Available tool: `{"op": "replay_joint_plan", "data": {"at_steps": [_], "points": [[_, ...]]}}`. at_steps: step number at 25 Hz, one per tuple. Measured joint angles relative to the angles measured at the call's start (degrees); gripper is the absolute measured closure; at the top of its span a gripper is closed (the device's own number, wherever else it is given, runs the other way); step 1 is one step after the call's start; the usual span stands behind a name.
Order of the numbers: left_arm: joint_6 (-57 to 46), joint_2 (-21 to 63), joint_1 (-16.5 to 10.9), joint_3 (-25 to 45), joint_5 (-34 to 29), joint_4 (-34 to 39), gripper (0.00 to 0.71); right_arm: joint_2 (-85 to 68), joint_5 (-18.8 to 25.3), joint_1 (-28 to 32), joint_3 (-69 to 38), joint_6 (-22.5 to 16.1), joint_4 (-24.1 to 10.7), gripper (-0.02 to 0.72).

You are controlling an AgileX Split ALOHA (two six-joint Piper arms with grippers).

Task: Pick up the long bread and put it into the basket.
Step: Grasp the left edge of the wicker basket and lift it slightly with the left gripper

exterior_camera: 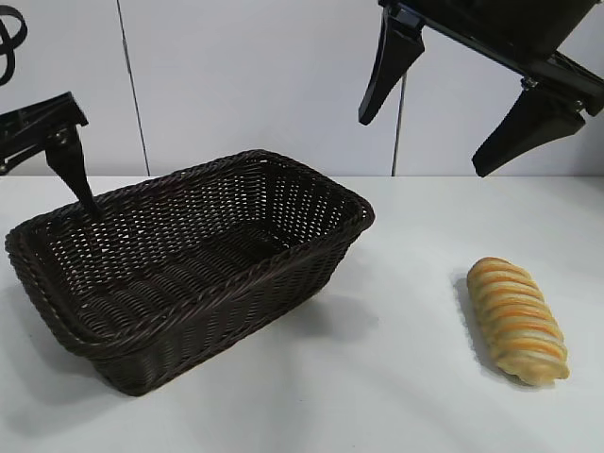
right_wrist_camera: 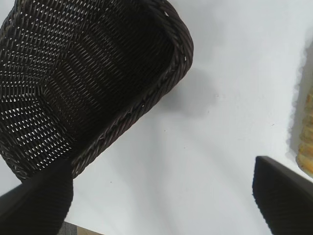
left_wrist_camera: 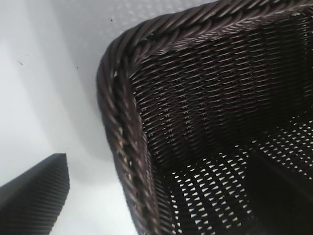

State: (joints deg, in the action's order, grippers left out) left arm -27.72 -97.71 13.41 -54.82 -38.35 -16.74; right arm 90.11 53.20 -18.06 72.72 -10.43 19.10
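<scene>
In the exterior view the bread [exterior_camera: 518,320] lies on the white table [exterior_camera: 396,377], at the right and well apart from the basket [exterior_camera: 189,274], which sits at the left with nothing visible inside it. The right end effector [exterior_camera: 429,132] hangs high above the table, between basket and bread and clear of both, its two black fingers spread wide. The left end effector [exterior_camera: 90,203] is at the basket's far left corner; only one finger [exterior_camera: 74,170] shows here, pointing down with its tip at the rim. In the left wrist view the basket's braided corner [left_wrist_camera: 122,122] fills the middle, one ribbed finger [left_wrist_camera: 34,196] sits outside the rim over bare table and the other dark finger [left_wrist_camera: 281,196] is inside the basket, so the spread jaws straddle the wall; the woven floor seen there holds nothing. In the right wrist view the two finger pads [right_wrist_camera: 36,203] stand far apart with bare table between them, the basket lies beyond one pad, and a sliver of the bread [right_wrist_camera: 305,132] shows at the frame's edge near the other.
</scene>
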Motion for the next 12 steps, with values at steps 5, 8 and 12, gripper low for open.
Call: {"op": "replay_joint_plan", "data": {"at_steps": [5,8,12], "points": [[-0.62,-1.0,0.0,2.05,4.4,-1.96,0.011,0.0,0.04,0.0,0.0,0.0,0.05,0.009],[-0.55,-1.0,0.0,3.6,5.94,-3.38,0.053,0.0,0.04,0.0,0.0,0.0,0.05,0.009],[0.02,-1.0,0.0,3.9,7.09,-4.41,0.093,0.0,0.04,0.0,0.0,0.0,0.24,0.009]]}}
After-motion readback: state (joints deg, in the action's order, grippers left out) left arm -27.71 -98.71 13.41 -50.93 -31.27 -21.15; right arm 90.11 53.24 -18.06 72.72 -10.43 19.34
